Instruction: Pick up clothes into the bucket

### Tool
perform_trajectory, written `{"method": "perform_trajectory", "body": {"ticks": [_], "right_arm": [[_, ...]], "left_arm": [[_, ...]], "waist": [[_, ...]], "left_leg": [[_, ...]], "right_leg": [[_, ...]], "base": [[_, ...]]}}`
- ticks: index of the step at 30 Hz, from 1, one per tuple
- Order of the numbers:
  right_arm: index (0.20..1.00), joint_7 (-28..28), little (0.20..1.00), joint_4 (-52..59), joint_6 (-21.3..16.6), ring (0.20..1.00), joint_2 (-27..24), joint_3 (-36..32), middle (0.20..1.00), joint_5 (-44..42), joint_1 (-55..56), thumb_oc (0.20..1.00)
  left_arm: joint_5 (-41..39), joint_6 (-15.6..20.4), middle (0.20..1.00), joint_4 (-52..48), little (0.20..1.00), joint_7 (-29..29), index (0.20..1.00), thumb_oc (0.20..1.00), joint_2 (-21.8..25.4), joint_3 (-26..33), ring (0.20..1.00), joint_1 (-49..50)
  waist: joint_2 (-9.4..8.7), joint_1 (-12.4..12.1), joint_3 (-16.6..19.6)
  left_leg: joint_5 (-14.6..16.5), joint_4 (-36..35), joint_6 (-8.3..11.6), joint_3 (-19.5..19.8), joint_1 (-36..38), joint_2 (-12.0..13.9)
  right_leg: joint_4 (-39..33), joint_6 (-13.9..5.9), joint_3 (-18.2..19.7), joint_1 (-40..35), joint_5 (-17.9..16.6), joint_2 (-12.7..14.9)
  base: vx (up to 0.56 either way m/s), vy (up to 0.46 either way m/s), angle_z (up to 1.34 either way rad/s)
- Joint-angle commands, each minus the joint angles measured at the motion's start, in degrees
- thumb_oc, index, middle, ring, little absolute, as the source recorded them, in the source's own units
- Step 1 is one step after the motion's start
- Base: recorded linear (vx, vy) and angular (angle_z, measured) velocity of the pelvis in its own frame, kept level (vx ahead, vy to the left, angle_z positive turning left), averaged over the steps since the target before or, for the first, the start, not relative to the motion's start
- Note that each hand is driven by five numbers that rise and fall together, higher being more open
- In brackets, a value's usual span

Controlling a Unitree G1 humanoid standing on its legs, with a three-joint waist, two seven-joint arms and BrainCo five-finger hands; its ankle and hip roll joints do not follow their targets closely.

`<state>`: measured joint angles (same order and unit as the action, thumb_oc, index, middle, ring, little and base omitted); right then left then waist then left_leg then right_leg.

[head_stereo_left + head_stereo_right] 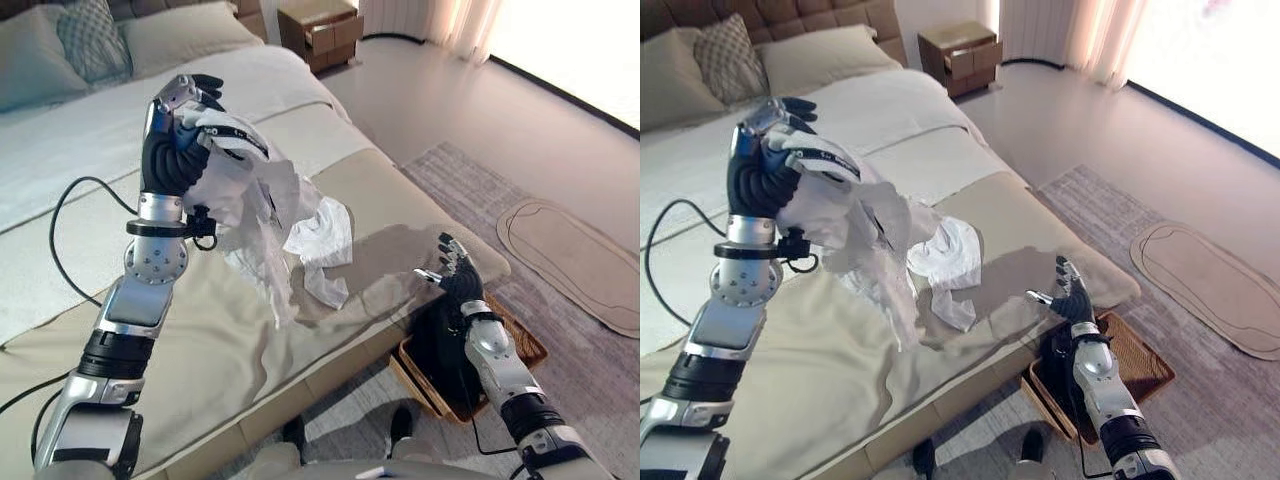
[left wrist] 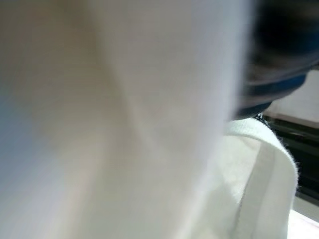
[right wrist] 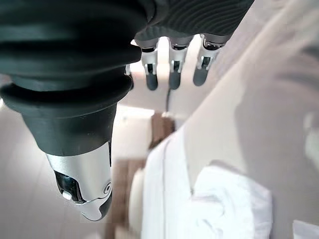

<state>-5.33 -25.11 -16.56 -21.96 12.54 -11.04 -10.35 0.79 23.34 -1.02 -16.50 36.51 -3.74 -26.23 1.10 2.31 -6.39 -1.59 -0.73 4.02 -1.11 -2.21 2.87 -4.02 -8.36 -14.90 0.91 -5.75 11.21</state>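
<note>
I read the left hand [image 1: 185,125] raised well above the bed [image 1: 200,350], its fingers curled round a bunch of the white garment [image 1: 265,215]. The cloth drapes from the fingers of that hand and hangs below it in long folds; the lowest folds trail onto the mattress just beneath and forward of the hand. A second heap of the same white cloth [image 1: 945,255] lies on the bed surface, beyond the hanging part, toward the right hand. In the left wrist view I see white fabric [image 2: 149,124] pressed close against the camera, with a folded hem showing beside it.

The right hand [image 1: 452,270] stands at the bed's near corner edge, fingers straight and loosely spread, holding nothing; I see it apart from the cloth. Directly below that hand, on the floor against the bed side, sits the wicker basket [image 1: 520,345], partly covered by my right forearm. Past the basket lies a rug [image 1: 580,260] and bare floor [image 1: 480,110], open space. A wooden nightstand [image 1: 320,30] stands far beyond the left hand.
</note>
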Motion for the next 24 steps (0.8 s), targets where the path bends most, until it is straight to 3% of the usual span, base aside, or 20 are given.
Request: {"method": "perform_trajectory", "body": {"ticks": [1,8,14,19,24], "right_arm": [[1.0,4.4,1.0,6.1,-1.0,1.0,-1.2,3.5,1.0,-0.2,-5.0,1.0],[1.0,10.8,1.0,4.9,0.9,1.0,2.4,12.1,1.0,-8.8,-12.7,1.0],[1.0,12.9,1.0,3.8,1.8,1.0,6.1,16.5,1.0,-12.2,-15.2,1.0],[1.0,12.9,1.0,0.9,1.8,1.0,10.4,16.9,1.0,-18.9,-15.4,1.0],[1.0,14.0,1.0,2.8,2.1,1.0,11.6,17.8,1.0,-22.5,-15.0,1.0]], "left_arm": [[-6.0,2.5,0.2,-0.8,0.2,3.3,0.2,0.2,2.0,-3.8,0.2,-7.1],[-13.4,2.2,0.2,-1.0,0.2,10.1,0.2,0.2,-2.7,-11.5,0.2,-10.3],[-16.4,1.6,0.2,-1.4,0.2,13.0,0.2,0.2,-6.7,-15.9,0.2,-11.8],[-22.4,1.0,0.2,-2.9,0.2,16.5,0.2,0.2,-9.6,-18.1,0.2,-10.4],[-22.9,0.3,0.2,-4.6,0.2,17.7,0.2,0.2,-9.7,-18.7,0.2,-8.7]], "waist": [[-2.08,-0.5,2.6],[-2.46,-1.1,4.0],[-2.44,-1.4,4.7],[-2.32,-1.6,5.3],[-2.52,-1.3,5.6]], "left_leg": [[-0.2,1.1,0.73,0.5,-1.1,0.8],[-0.3,0.0,0.87,-0.1,1.6,1.0],[-0.3,-0.3,0.89,0.0,2.9,1.1],[-0.2,-0.5,0.85,0.1,3.6,1.2],[-0.3,-0.8,0.96,0.0,4.1,1.4]], "right_leg": [[3.4,-4.33,0.5,0.6,-1.1,3.8],[2.9,-4.12,0.4,-1.4,-1.0,3.4],[2.6,-3.93,0.4,-2.7,-0.7,3.1],[2.4,-3.87,0.5,-3.4,-0.7,3.0],[2.2,-3.75,0.4,-3.7,-0.7,2.9]], "base": [[0.04,-0.024,-0.02],[0.01,-0.004,0.0],[0.01,-0.003,0.0],[0.0,0.0,0.0],[0.0,0.0,0.0]]}}
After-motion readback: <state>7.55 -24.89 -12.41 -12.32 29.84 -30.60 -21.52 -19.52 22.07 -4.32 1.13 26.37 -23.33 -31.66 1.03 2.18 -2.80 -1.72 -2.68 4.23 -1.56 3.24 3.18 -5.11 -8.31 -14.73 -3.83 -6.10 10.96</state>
